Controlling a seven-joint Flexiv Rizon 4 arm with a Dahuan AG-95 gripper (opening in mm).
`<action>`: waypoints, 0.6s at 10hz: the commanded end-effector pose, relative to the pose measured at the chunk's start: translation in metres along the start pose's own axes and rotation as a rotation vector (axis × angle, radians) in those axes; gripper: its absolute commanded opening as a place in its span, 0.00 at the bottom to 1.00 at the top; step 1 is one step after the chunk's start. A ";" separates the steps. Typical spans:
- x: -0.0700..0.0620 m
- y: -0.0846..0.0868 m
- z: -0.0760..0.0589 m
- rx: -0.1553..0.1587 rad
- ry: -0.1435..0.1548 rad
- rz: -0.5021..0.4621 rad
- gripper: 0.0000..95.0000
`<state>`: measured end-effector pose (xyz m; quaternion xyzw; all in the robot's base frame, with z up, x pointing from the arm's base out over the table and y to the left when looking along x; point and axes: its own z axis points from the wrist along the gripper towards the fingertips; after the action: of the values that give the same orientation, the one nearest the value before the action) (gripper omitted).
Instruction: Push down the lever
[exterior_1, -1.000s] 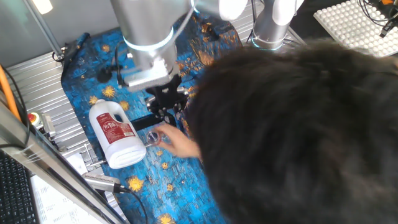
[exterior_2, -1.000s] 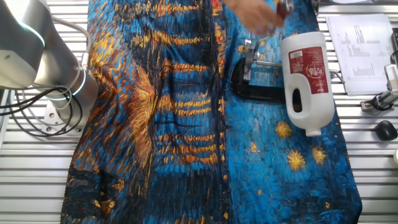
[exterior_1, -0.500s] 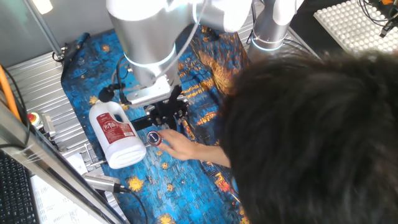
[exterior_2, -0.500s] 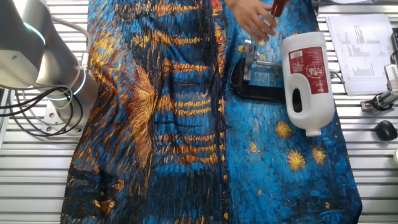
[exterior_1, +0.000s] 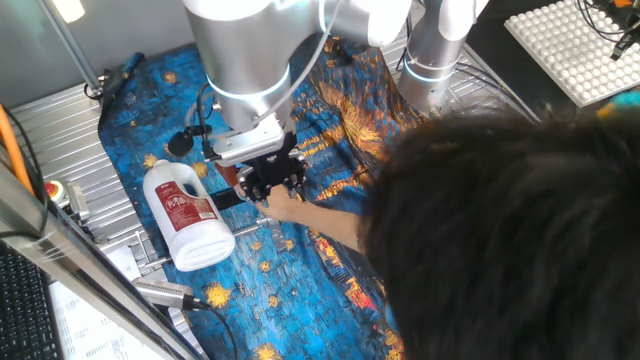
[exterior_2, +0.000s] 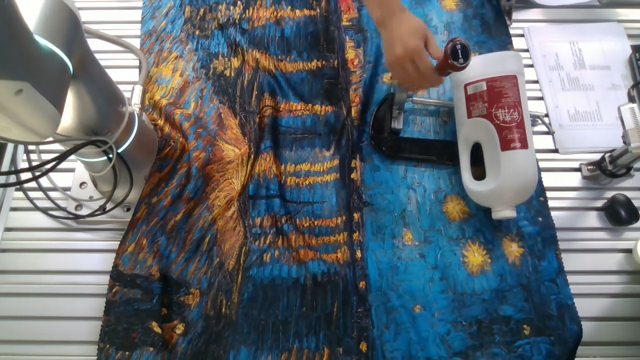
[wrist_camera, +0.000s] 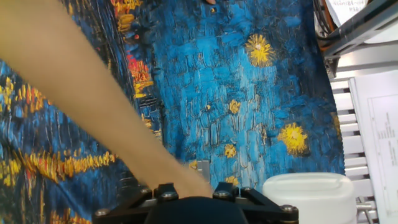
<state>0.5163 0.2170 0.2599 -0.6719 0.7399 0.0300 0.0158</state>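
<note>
The black C-shaped clamp (exterior_2: 408, 143) lies on the blue painted cloth, left of the white bottle (exterior_2: 492, 128). The lever's thin silver rod (exterior_2: 428, 101) shows at the clamp's top end; I cannot make out its red cap. In one fixed view my gripper (exterior_1: 270, 190) hangs high above the clamp, which it and a person's hand (exterior_1: 298, 212) mostly hide. I cannot tell how its fingers stand. The hand view shows the gripper's black body (wrist_camera: 196, 210) and the person's forearm (wrist_camera: 93, 99) crossing in front.
The person's hand (exterior_2: 405, 50) holds a small round dark-red object (exterior_2: 456, 54) up at my gripper. The person's dark hair (exterior_1: 500, 230) fills the right of one fixed view. The bottle (exterior_1: 186, 215) lies right of the gripper and shows in the hand view (wrist_camera: 311, 196). Papers (exterior_2: 575, 85) lie off the cloth.
The person's hand brought the dark-red object to my gripper and now lies under it. The gripper shifted slightly to the front. The person's head drew back to the right.
</note>
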 end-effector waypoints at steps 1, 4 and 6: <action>0.000 0.000 -0.001 -0.001 0.002 -0.010 0.40; 0.000 0.000 0.000 -0.002 0.000 -0.023 0.40; 0.007 -0.008 0.002 -0.006 0.014 -0.067 0.40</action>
<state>0.5236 0.2076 0.2558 -0.6940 0.7194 0.0272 0.0118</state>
